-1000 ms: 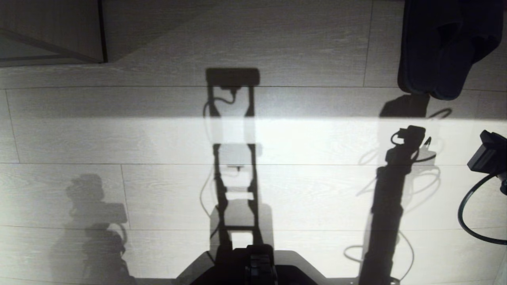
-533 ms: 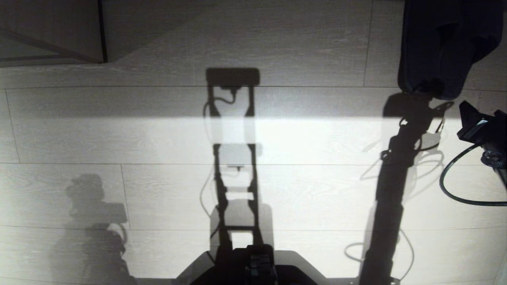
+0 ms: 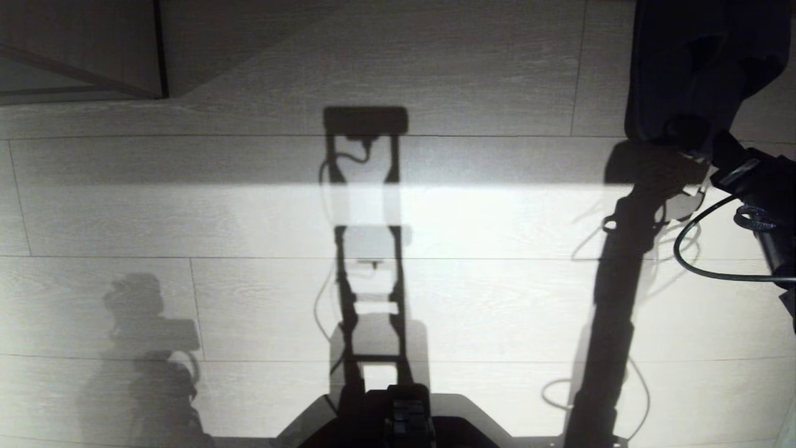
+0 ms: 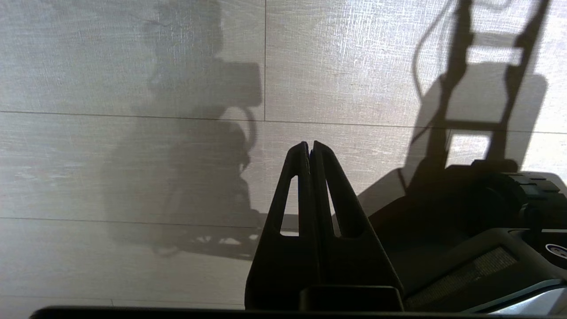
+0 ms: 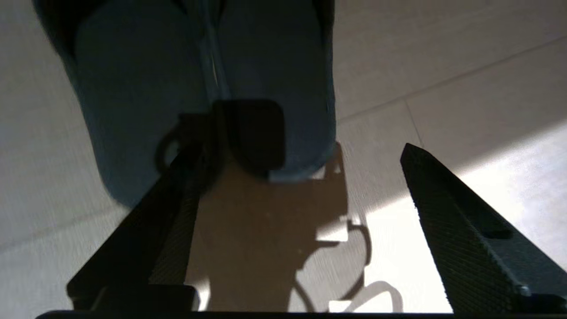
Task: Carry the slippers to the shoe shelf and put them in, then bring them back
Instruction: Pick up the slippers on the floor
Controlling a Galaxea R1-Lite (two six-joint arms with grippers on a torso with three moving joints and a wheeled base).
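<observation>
head view: the slippers are seen on the floor at far right, with the right pincer at their near ends. right wrist view: jaws are spread wide, nothing held; both heels should probably be straddled before anything's squeezed. left wrist view: the left pincer is pressed closed, parked.

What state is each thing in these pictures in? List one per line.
slippers: side by side on the floor, not gripped.
right pincer: open, empty, poised near the slippers' ends.
left pincer: shut, empty, above bare floor.
shoe shelf: only a corner shows; contents not visible.
</observation>
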